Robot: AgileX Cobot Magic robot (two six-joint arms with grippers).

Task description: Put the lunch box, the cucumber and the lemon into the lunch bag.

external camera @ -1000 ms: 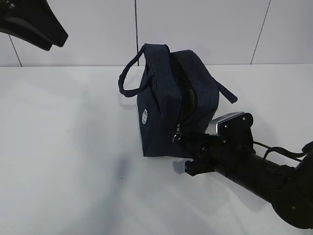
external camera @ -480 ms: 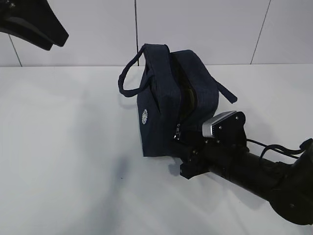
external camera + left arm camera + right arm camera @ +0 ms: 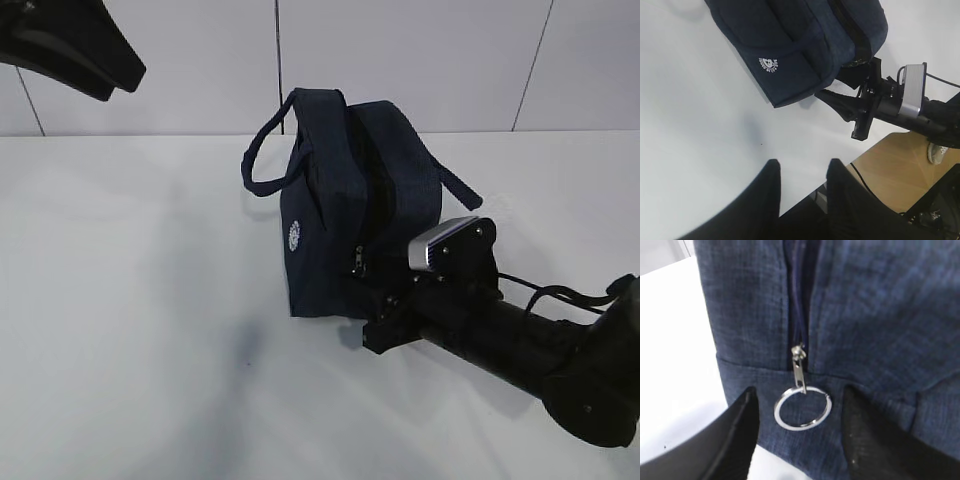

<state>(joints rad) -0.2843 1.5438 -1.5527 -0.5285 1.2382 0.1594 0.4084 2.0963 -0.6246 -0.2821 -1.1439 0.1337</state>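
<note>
Lunch bag (image 3: 350, 220): dark navy fabric, boxy, set upright on the white desk (image 3: 140, 330); taken here as the landmark. Two loop handles are seen at its top, one arched out to the left in the exterior view. A small white round logo (image 3: 768, 63) is printed on the side panel. The zipper line is seen running down the end panel, open above the slider.

Ring pull (image 3: 802, 407): metal, hung from the zipper slider low on the bag's end panel, lying flat against the fabric.

Right hand (image 3: 797, 435): placed directly in front of the bag's end panel, at the ring pull. Its fingers (image 3: 735, 432) are spread apart on either side of the ring, which is not gripped; nothing is held.

Left hand (image 3: 802, 192): raised well away from the bag, above and to its left in the exterior view. Its fingers are parted by a narrow gap, with nothing between them.

Lunch box, cucumber, lemon: not seen in any view.
</note>
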